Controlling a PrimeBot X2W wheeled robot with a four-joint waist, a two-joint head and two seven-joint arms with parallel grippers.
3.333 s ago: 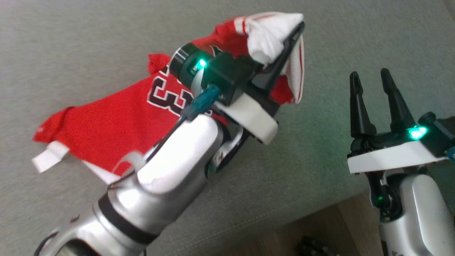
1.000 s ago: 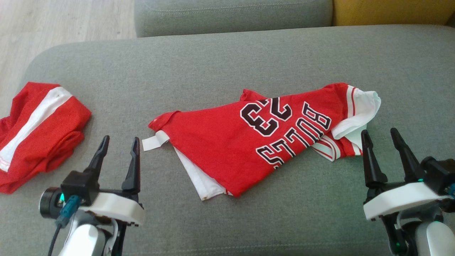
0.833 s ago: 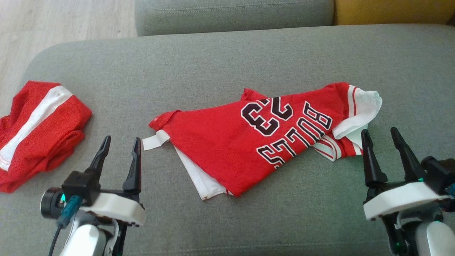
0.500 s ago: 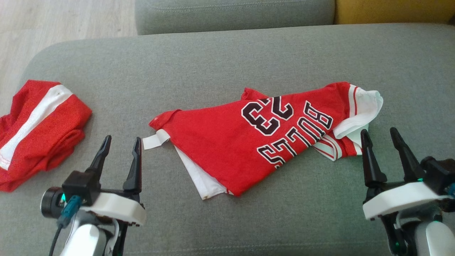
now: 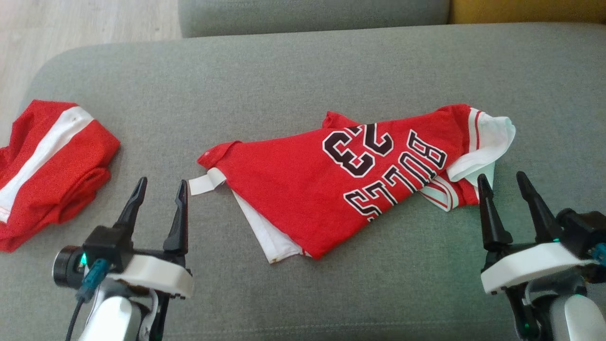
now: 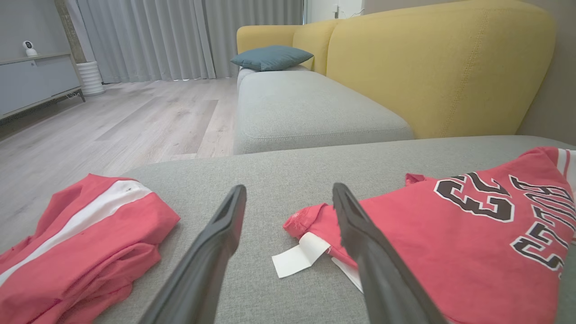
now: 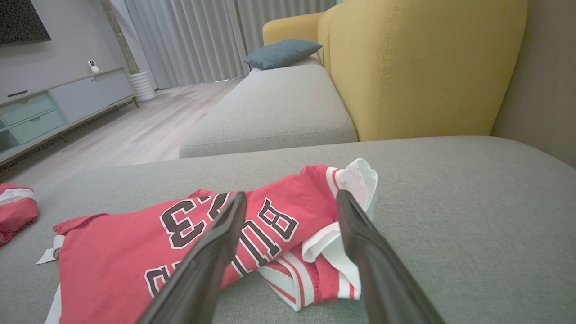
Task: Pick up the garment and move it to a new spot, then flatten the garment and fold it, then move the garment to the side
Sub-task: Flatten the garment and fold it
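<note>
The dark two-fingered left gripper [image 5: 161, 183] and right gripper [image 5: 501, 177] are held spread and empty over the grey fabric sofa cushion [image 5: 303, 71]. Between them the red jersey with black lettering [image 5: 303, 189] is laid, its white-trimmed end bunched beside the right gripper. For flattening, that end is best pinched and drawn outward, the opposite corner pinned.

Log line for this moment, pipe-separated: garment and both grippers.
jersey: rumpled, lying on grey cushion, ungripped | left gripper: open, empty | right gripper: open, empty | stage: flatten not yet done
</note>
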